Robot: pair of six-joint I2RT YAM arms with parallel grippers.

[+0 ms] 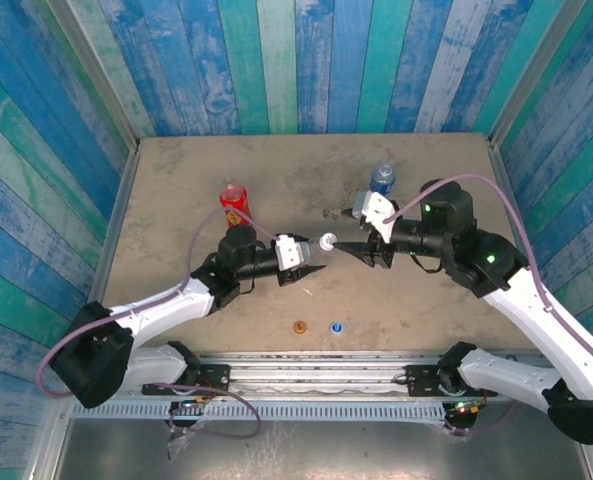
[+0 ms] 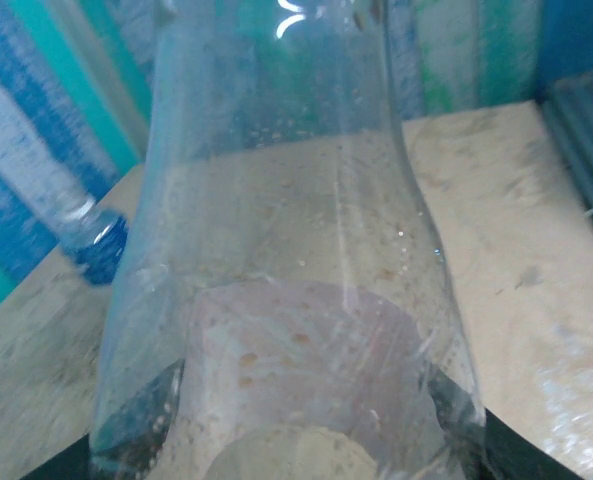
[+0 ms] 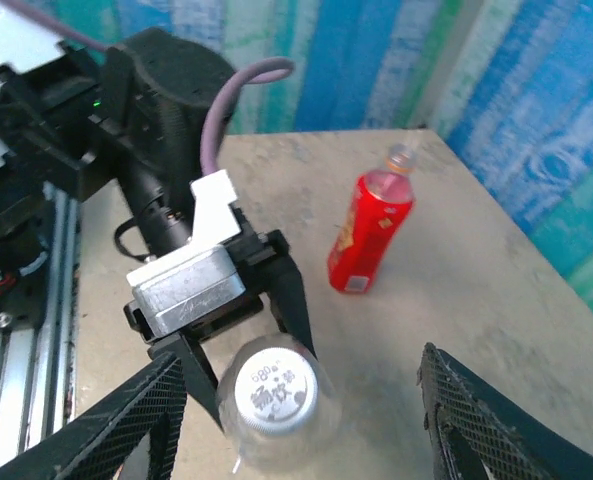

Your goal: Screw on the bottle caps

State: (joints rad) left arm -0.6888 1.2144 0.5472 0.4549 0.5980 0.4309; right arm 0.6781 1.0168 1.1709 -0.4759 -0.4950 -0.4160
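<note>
My left gripper (image 1: 314,248) is shut on a clear bottle (image 2: 276,250), held tilted above the table's middle. The bottle wall crowds the left wrist view, with dark fingers (image 2: 136,445) at its lower edges. A white cap (image 3: 273,387) sits on the bottle's neck. My right gripper (image 1: 348,248) faces that cap, open, its mesh pads (image 3: 126,430) standing apart on either side without touching it. The all-red bottle (image 1: 234,203) stands uncapped at the back left, and the blue-labelled bottle (image 1: 381,180) at the back right. An orange cap (image 1: 299,327) and a blue cap (image 1: 335,326) lie near the front edge.
A small white scrap (image 1: 308,293) lies on the table just in front of the grippers. Blue and green plank walls close in the table on three sides. A metal rail (image 1: 306,372) runs along the near edge between the arm bases.
</note>
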